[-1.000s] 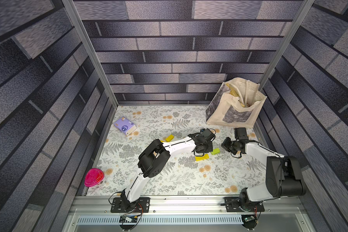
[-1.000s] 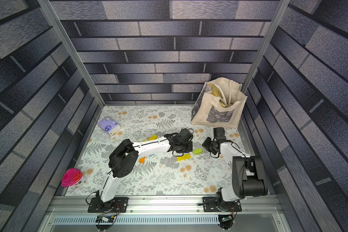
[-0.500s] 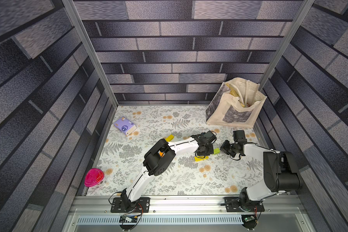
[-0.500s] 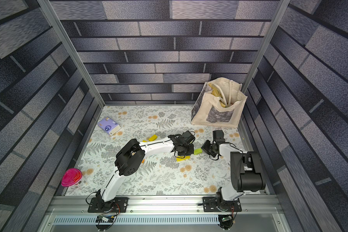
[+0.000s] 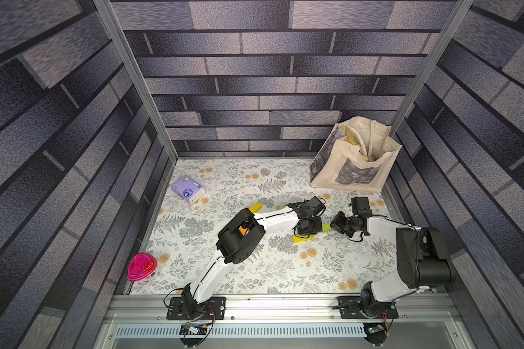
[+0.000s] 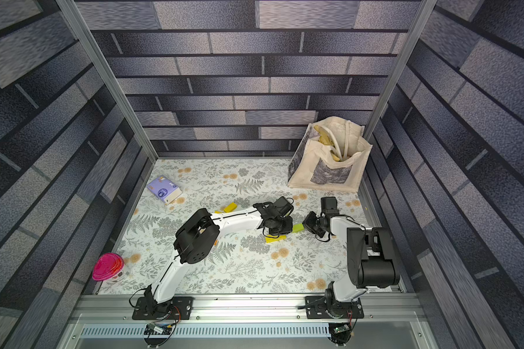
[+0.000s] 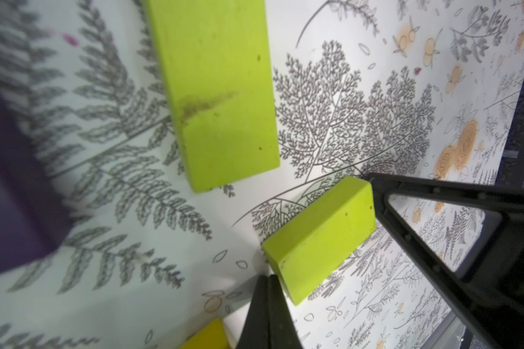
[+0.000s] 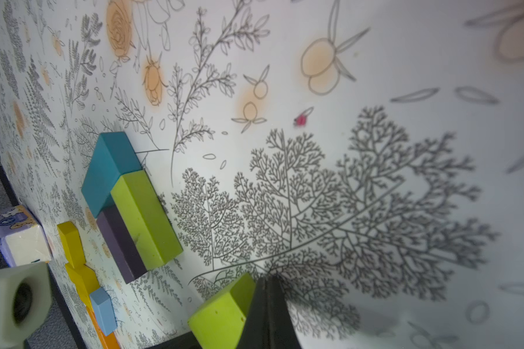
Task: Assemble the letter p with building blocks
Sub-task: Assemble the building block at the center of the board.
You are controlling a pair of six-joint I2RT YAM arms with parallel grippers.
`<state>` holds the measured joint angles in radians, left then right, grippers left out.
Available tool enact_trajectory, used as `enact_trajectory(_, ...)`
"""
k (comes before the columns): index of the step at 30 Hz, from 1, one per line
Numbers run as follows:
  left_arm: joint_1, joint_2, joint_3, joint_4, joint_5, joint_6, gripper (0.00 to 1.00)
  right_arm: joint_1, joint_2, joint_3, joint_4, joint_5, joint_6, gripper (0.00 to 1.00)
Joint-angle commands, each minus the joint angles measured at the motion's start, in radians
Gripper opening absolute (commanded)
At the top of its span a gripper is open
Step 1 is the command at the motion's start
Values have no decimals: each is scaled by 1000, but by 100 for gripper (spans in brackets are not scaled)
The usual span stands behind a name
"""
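A short lime green block [image 5: 326, 227] [image 6: 298, 227] lies between my two grippers, right of centre. My left gripper [image 7: 268, 282] [image 5: 315, 227] is shut and empty, its tip against one end of this block [image 7: 321, 238]. My right gripper [image 8: 266, 285] [image 5: 333, 225] is shut too, its tip touching the opposite end [image 8: 221, 314]. Close by, a long lime block [image 8: 146, 217], a purple block [image 8: 118, 244] and a teal block [image 8: 106, 169] lie together. Yellow blocks [image 8: 71, 241], a light blue one [image 8: 103, 308] and an orange one [image 8: 109, 338] lie further off. Another yellow block [image 5: 301, 239] sits by the left wrist.
A cloth tote bag [image 5: 354, 163] stands at the back right corner. A purple tissue packet [image 5: 187, 189] lies at the back left, and a pink lidded container [image 5: 141, 267] sits at the left edge. A yellow block [image 5: 255, 207] shows beside the left forearm.
Both grippers have closed in on the short lime block from opposite sides. The left arm's elbow has swung to the right. Both grippers stayed shut.
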<state>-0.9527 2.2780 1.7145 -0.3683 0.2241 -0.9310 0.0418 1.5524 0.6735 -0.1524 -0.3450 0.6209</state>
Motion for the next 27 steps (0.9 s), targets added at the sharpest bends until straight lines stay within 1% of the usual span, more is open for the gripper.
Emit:
enact_trajectory(1,11,2,-25,36,0,-17,0,31,-8,-13,-91,-32,-31,0)
enact_trajectory(7,22,-20,-52,46,-9,-22,0,94,14,17,-121,-15,-35,0)
enact_trajectory(13,26,-47,-86,47,-25,-14,0,131,39,15,-98,-8,-10,0)
enact_trajectory(27,38,-109,-192,87,-46,-33,0,171,115,49,-66,-8,12,0)
